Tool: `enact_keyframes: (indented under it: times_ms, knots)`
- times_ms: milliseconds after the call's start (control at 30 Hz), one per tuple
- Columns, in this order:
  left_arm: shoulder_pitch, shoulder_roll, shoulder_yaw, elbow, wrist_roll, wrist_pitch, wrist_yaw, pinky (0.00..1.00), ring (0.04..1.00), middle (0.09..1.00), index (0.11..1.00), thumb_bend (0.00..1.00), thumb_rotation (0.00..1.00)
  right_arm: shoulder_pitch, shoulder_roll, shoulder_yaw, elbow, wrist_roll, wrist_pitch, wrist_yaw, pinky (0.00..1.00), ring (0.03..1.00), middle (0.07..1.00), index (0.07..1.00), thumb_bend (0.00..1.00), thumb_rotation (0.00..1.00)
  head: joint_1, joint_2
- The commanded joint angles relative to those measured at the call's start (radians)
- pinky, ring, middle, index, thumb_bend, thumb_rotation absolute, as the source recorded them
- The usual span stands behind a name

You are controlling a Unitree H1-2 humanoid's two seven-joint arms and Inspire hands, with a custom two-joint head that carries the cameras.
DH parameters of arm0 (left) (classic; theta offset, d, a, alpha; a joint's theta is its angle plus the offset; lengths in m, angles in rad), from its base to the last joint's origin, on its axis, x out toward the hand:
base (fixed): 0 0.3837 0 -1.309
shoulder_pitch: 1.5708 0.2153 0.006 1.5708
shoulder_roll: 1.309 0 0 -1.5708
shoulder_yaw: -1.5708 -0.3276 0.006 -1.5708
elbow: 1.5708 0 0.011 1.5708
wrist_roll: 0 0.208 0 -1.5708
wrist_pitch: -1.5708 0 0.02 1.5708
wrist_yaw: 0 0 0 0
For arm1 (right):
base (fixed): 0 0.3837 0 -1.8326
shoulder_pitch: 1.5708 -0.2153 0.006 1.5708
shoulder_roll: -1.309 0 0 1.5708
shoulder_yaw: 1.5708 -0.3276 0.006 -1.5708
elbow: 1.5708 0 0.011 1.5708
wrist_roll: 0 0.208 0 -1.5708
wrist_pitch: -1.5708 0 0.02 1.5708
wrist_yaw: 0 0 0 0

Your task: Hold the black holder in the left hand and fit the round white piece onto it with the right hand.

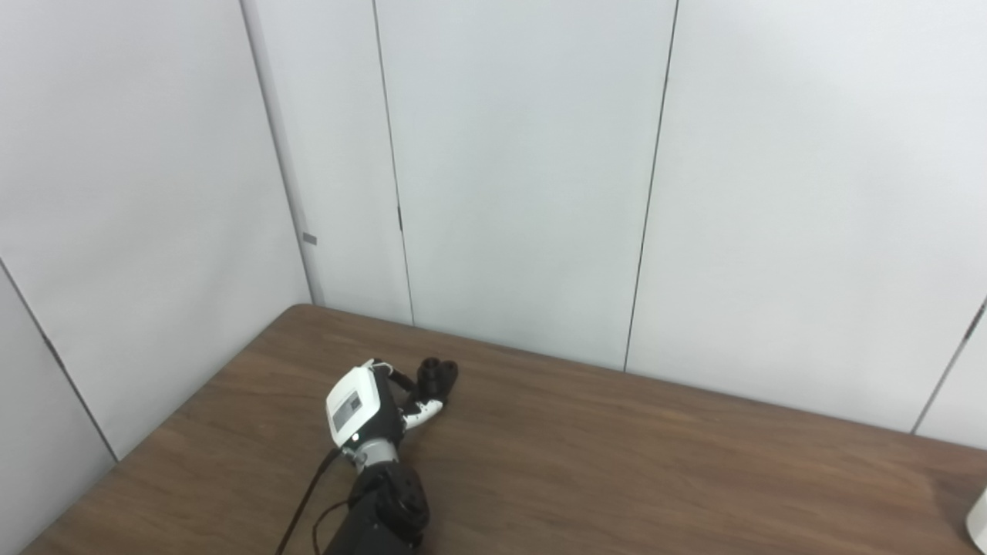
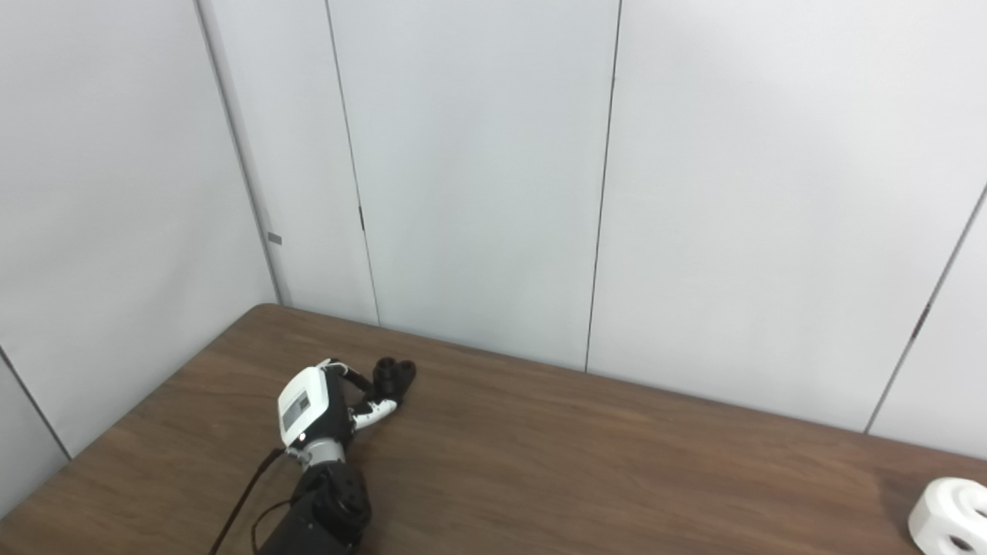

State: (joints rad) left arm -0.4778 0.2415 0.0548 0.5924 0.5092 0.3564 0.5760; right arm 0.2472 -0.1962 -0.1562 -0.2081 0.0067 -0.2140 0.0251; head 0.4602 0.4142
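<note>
My left hand holds the black holder (image 1: 437, 373) above the brown table (image 1: 617, 478) near its far left corner. My left hand (image 1: 370, 407) reaches in from the bottom edge, its back facing the camera. Its fingertips (image 1: 401, 378) and white-tipped thumb (image 1: 422, 415) are right at the holder, one on each side of its near end. The round white piece (image 2: 950, 515), with holes in its face, rests on the table at the far right edge, mostly cut off in the left eye view. My right hand is out of view.
Grey wall panels (image 1: 524, 177) close off the table's far and left sides. A black cable (image 1: 304, 493) trails along my left forearm. Bare wood stretches between the holder and the white piece.
</note>
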Motion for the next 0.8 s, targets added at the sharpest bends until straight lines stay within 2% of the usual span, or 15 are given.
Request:
enact_keyframes:
  times_ms: [0, 267, 400, 467, 567, 700, 767]
  knots:
    - [0.003, -0.011, -0.01, 0.025, -0.024, 0.026, -0.038, 0.91, 0.919, 0.864, 0.48, 0.52, 0.04, 0.006, -0.004, -0.009, 0.006, 0.006, -0.03, -0.003, 0.98, 1.0, 1.0, 0.991, 0.75, 0.93, -0.001, 0.001]
    - [0.011, -0.001, -0.025, 0.021, -0.024, 0.018, -0.049, 0.92, 0.92, 0.866, 0.479, 0.52, 0.04, 0.004, 0.001, -0.01, 0.003, 0.005, -0.024, -0.004, 0.98, 1.0, 1.0, 0.993, 0.78, 0.92, -0.006, 0.001]
    - [0.016, 0.018, -0.057, 0.0, -0.011, 0.037, -0.086, 0.92, 0.919, 0.866, 0.48, 0.52, 0.04, 0.002, 0.005, -0.01, 0.005, -0.001, -0.031, -0.008, 0.98, 1.0, 1.0, 0.992, 0.77, 0.93, -0.017, 0.001]
    - [0.018, 0.026, -0.071, -0.01, -0.01, 0.038, -0.101, 0.89, 0.889, 0.844, 0.48, 0.52, 0.04, 0.0, 0.007, -0.011, 0.007, -0.005, -0.037, -0.011, 0.98, 1.0, 1.0, 0.989, 0.77, 0.92, -0.018, 0.001]
    - [0.024, 0.044, -0.101, -0.036, -0.01, 0.058, -0.151, 0.85, 0.882, 0.841, 0.48, 0.52, 0.04, -0.002, 0.009, -0.012, 0.013, -0.011, -0.043, -0.014, 0.97, 1.0, 1.0, 0.985, 0.77, 0.93, -0.019, 0.001]
    - [0.036, 0.072, -0.152, -0.084, 0.012, 0.063, -0.216, 0.75, 0.849, 0.807, 0.482, 0.52, 0.05, -0.003, 0.01, -0.011, 0.009, -0.011, -0.037, -0.012, 1.0, 1.0, 1.0, 0.982, 0.75, 0.93, -0.024, -0.001]
    - [0.041, 0.087, -0.179, -0.121, 0.024, 0.084, -0.264, 0.74, 0.854, 0.811, 0.483, 0.52, 0.05, -0.002, 0.013, -0.011, 0.004, -0.006, -0.028, -0.011, 1.0, 1.0, 1.0, 0.982, 0.76, 0.93, -0.025, -0.001]
